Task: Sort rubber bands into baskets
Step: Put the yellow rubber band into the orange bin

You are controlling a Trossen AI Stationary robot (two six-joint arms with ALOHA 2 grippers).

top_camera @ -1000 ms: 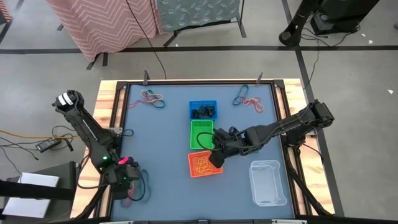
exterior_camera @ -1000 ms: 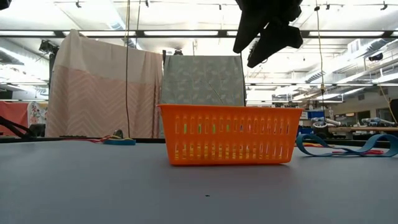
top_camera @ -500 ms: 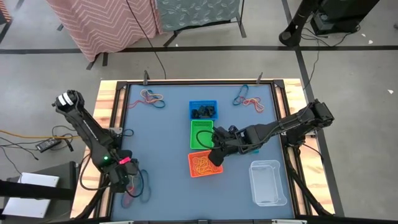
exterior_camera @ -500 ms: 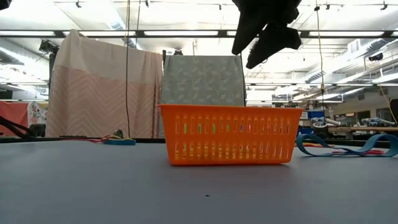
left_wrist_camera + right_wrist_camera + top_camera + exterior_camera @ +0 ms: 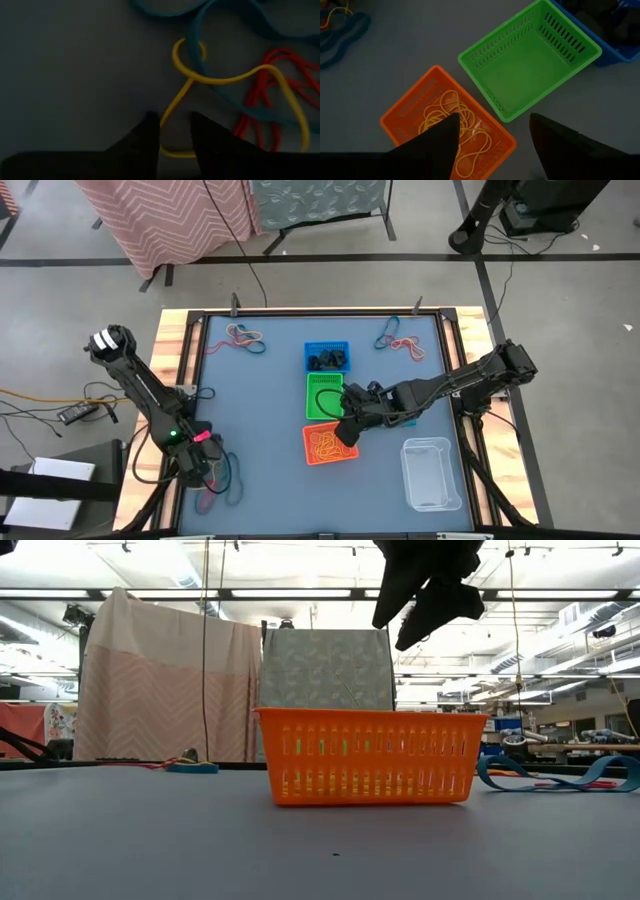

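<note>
Desk (image 5: 260,410) seen from above: the blue basket (image 5: 327,357), green basket (image 5: 323,396) and orange basket (image 5: 329,444) stand in a row down the middle, with the clear tub (image 5: 431,472) off to the right. Loose rubber bands lie at the far left corner (image 5: 245,336), the far right corner (image 5: 399,337) and the near left, where the left gripper (image 5: 208,477) is down among them. The right gripper (image 5: 347,428) hangs over the orange basket's far right corner.

Low view: the orange basket (image 5: 370,755) stands in the middle, and the right gripper (image 5: 425,602) hangs clear above it, touching nothing.

Left wrist view: the left gripper's fingers (image 5: 150,131) stand narrowly parted astride a strand of a yellow band (image 5: 227,79), which crosses a blue band (image 5: 227,17) and lies beside a red one (image 5: 260,100). To do this pick well, I judge the fingers should close on the yellow strand alone, low against the desk, then lift slowly so the blue and red loops slip free.

Right wrist view: the right gripper's fingers (image 5: 437,135) stand wide apart and empty above the orange basket (image 5: 412,107), which holds yellow bands (image 5: 455,127); the green basket (image 5: 527,65) appears empty.
</note>
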